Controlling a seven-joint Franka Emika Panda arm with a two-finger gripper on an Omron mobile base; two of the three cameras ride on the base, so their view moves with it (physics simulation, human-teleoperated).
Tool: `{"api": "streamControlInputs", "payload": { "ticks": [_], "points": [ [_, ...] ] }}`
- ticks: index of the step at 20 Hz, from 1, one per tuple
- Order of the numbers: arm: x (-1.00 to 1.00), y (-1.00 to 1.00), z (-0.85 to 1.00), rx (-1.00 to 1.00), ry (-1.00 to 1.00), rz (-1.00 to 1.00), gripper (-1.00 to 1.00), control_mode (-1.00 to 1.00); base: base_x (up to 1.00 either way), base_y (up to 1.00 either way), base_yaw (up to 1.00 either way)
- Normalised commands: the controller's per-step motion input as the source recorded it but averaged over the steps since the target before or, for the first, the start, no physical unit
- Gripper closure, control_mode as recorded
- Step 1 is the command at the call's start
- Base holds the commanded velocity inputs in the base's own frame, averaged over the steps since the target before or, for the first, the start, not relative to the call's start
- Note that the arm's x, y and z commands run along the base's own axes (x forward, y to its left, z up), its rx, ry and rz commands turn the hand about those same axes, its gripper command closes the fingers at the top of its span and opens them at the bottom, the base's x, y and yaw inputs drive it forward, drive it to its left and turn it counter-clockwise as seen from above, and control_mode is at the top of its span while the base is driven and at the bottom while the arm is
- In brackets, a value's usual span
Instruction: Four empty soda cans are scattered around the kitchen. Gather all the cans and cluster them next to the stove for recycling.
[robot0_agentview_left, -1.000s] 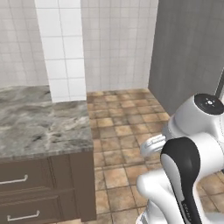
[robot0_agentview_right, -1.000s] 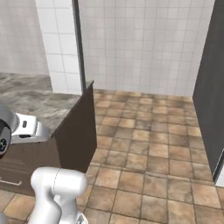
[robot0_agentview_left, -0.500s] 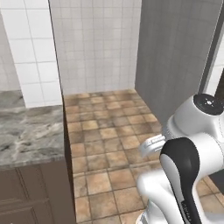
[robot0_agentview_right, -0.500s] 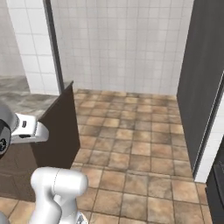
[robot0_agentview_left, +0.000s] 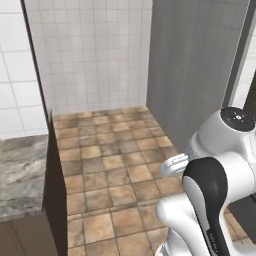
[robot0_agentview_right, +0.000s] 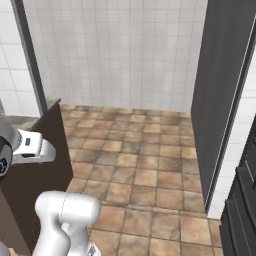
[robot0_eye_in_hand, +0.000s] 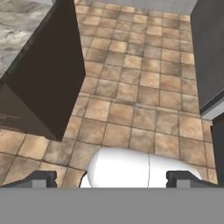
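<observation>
Right now the hand (robot0_eye_in_hand: 111, 177) has its two fingertips (robot0_eye_in_hand: 41, 178) spread wide apart with nothing between them, hanging over the brown tiled floor (robot0_eye_in_hand: 144, 100). No soda can and no stove can be made out in any view, so their whereabouts cannot be told. At about ten o'clock in the hand view stands a dark cabinet end (robot0_eye_in_hand: 48, 83) under a grey marbled surface (robot0_eye_in_hand: 22, 30). From the left base view that surface (robot0_agentview_left: 20, 175) lies at eight o'clock, the white tiled wall (robot0_agentview_left: 95, 55) at twelve, a grey panel (robot0_agentview_left: 195, 70) at two
</observation>
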Motion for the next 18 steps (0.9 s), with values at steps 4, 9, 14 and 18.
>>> {"api": "streamControlInputs", "payload": {
  "ticks": [4,9,14,18],
  "points": [
    [0.0,0.0,0.0,0.0,0.0,0.0,-1.0,1.0,0.64,-0.56,-0.05],
    [0.0,0.0,0.0,0.0,0.0,0.0,-1.0,1.0,0.83,-0.47,-0.03],
    [0.0,0.0,0.0,0.0,0.0,0.0,-1.0,1.0,0.97,-0.25,0.0],
    [0.0,0.0,0.0,0.0,0.0,0.0,-1.0,1.0,1.0,-0.15,0.0]
  ]
}}
